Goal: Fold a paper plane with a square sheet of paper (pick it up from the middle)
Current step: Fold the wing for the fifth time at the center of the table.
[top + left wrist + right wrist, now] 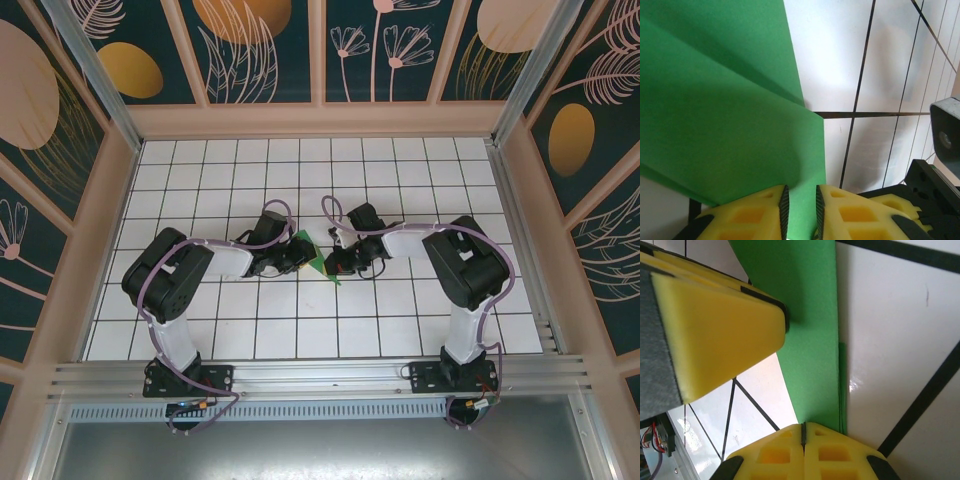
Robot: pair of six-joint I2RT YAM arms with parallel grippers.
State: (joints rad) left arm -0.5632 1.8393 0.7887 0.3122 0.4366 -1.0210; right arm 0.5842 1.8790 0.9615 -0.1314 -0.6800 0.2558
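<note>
The green sheet of paper (318, 263), folded into layered flaps, is held just above the tiles at the table's middle, between the two arms. Its overlapping layers (730, 125) slope away in the left wrist view. My left gripper (301, 256) (800, 205) reaches it from the left, its yellow jaws a narrow gap apart with the paper's edge in that gap. My right gripper (335, 262) (803, 432) comes from the right, jaws pressed together on the narrow end of the green strip (810, 340). Whether the paper has a dart shape I cannot tell.
The floor is white tiles with black grid lines (300, 180), fenced by low tan walls (110, 200). A yellow finger of the left gripper (715, 330) hangs close over the paper in the right wrist view. Part of the right arm (945, 135) shows at the left wrist view's edge.
</note>
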